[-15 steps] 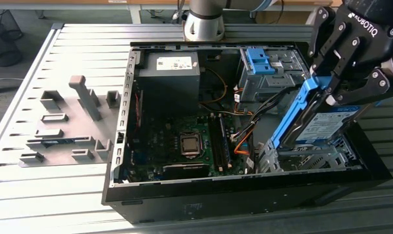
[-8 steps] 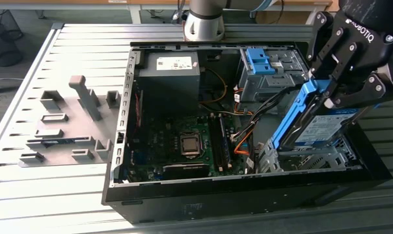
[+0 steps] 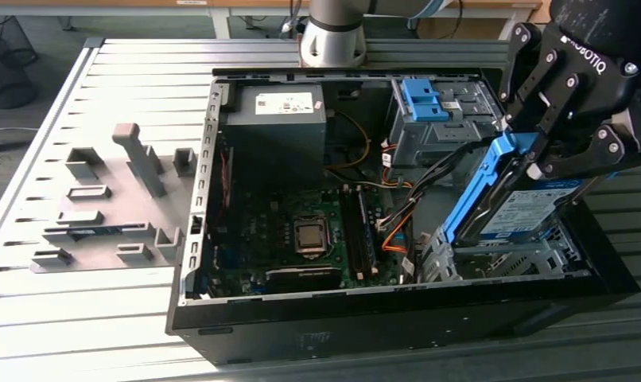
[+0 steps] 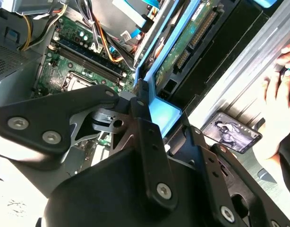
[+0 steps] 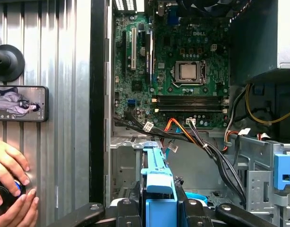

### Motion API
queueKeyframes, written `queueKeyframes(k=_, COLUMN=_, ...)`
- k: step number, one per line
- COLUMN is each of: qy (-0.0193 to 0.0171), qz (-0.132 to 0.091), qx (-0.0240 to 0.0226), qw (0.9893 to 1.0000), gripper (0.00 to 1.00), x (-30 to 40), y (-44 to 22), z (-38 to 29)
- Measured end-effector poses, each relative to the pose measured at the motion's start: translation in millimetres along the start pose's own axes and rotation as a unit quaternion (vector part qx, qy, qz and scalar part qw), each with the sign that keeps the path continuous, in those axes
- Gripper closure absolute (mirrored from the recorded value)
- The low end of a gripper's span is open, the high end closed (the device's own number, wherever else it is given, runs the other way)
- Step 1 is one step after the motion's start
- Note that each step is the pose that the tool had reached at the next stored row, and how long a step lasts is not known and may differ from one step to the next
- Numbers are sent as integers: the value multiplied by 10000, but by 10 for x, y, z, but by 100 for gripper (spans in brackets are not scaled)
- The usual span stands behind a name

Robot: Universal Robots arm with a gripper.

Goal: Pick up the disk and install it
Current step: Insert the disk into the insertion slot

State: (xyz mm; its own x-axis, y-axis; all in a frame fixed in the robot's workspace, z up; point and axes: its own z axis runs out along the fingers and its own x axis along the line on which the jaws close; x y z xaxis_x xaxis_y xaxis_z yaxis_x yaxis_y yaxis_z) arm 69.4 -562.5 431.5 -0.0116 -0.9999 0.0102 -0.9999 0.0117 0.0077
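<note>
My gripper [image 3: 562,159] is shut on the disk [image 3: 517,213], a silver drive with a white-and-blue label and blue rails. It hangs tilted, its lower end at the metal drive cage [image 3: 501,259] in the front corner of the open computer case [image 3: 405,322], on the exterior view's right. In the second wrist view the disk [image 4: 183,52] shows its green circuit side and a blue rail between the dark fingers [image 4: 140,118]. In the first wrist view the blue rail edge of the disk [image 5: 157,182] sits between the gripper [image 5: 159,210] jaws, above the cage.
The case holds a motherboard [image 3: 289,239], a dark grey box [image 3: 278,119], a blue latch piece [image 3: 421,99] and loose cables [image 5: 201,142]. A grey fixture plate [image 3: 108,207] lies on the exterior view's left. A person's hands [image 5: 10,179] and a phone [image 5: 20,104] are beside the case.
</note>
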Motion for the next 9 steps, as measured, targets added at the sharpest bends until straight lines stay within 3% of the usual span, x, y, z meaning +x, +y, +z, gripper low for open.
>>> queueKeyframes(k=5, qy=1, qz=0, qx=0, qw=10000, gripper=62, x=0, y=0, z=0)
queueKeyframes(k=7, qy=-1, qz=0, qx=0, qw=10000, gripper=50, x=0, y=0, z=10)
queueKeyframes(k=9, qy=-2, qz=-1, qx=0, qw=10000, gripper=50, x=0, y=0, z=42)
